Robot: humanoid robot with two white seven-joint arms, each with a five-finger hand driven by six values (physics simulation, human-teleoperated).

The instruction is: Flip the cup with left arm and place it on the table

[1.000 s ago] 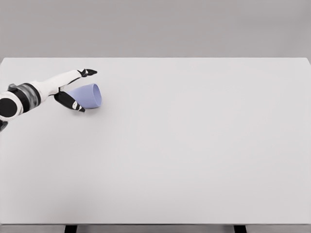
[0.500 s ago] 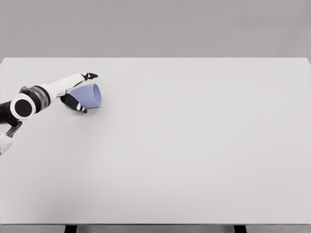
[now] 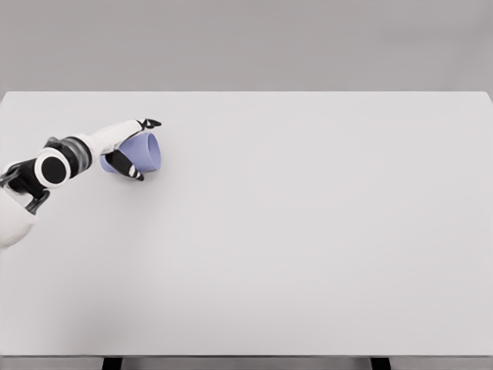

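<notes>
Now your left robot hand [image 3: 123, 150] is grasping the purple cup [image 3: 141, 153], lying on its side near the bench's [image 3: 308, 231] far-left corner, mouth facing right. Bench is wide open rightward and toward you.

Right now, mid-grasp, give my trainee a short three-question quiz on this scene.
1. True or false: the cup stands upright on the table.
2. Which hand is at the cup? A) left hand B) right hand C) both
3. Fill in: the cup's open mouth faces the picture's ____.

Key: 1 false, it lies on its side. 2 A; the fingers sit above and below the cup, though a firm grip cannot be confirmed. 3 right.
</notes>
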